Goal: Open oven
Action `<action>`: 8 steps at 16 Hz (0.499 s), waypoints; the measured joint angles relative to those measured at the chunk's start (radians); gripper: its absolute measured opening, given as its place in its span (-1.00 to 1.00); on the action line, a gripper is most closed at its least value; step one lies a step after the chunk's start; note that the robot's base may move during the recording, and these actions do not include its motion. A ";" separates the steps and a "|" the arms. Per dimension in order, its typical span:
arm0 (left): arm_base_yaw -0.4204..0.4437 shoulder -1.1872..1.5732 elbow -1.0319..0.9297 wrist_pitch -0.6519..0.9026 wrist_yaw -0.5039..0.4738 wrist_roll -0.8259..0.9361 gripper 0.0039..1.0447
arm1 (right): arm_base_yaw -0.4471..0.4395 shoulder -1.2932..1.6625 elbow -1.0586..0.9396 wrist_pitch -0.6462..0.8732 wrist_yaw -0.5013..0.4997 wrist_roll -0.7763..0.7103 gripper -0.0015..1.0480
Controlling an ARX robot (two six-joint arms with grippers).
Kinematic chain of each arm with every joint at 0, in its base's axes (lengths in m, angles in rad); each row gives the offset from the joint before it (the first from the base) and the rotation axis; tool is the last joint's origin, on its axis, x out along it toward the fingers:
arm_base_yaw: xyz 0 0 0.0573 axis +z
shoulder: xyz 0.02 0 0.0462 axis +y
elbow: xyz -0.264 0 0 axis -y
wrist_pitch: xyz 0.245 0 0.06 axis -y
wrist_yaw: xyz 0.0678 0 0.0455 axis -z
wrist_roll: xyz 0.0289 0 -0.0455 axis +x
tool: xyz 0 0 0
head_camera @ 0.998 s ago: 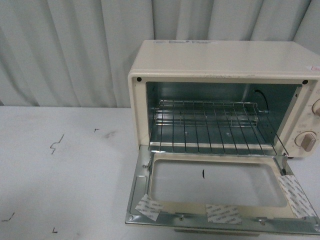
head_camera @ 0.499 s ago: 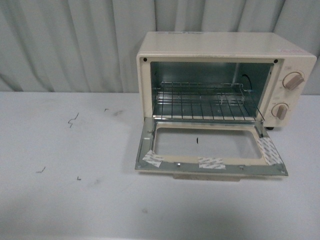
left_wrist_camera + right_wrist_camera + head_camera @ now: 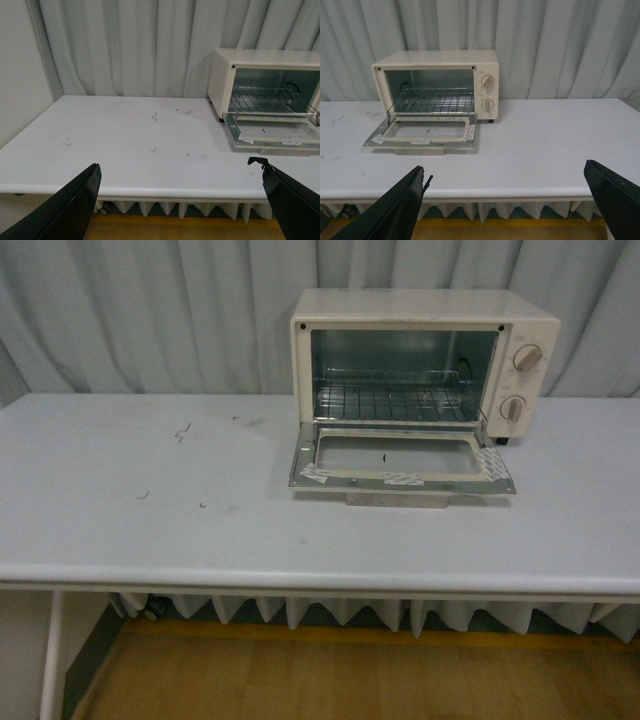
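Observation:
The cream-white oven (image 3: 420, 308) stands at the back right of the white table (image 3: 200, 530). Its glass door (image 3: 400, 466) lies dropped flat on the tabletop, with tape patches on the frame, and the handle shows under the door's front edge. Inside is the wire rack (image 3: 395, 395), with two round knobs (image 3: 520, 382) at the right. The oven (image 3: 220, 80) also shows in the left wrist view, far beyond my open left gripper (image 3: 177, 165). My right gripper (image 3: 505, 167) is open too, well short of the oven (image 3: 435, 60). Both hang empty off the table's front edge. Neither arm shows in the front view.
A pale pleated curtain (image 3: 150, 320) hangs close behind the table. The table's front edge (image 3: 320, 585) has a pleated skirt below it, over a wooden floor (image 3: 300, 680). A white table leg (image 3: 52, 660) stands at the lower left. Small dark marks (image 3: 182, 431) dot the tabletop.
The front view has pulled back from the oven, which now looks smaller and farther away. The table's front edge and the floor have come into view. The door stays down.

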 joint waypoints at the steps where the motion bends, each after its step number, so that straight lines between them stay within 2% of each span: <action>1: 0.000 0.000 0.000 0.003 0.003 0.000 0.88 | 0.000 0.000 0.000 -0.002 0.001 0.000 0.87; 8: 0.000 0.000 0.000 0.000 0.003 0.000 0.88 | 0.000 0.000 0.000 -0.003 0.000 0.000 0.87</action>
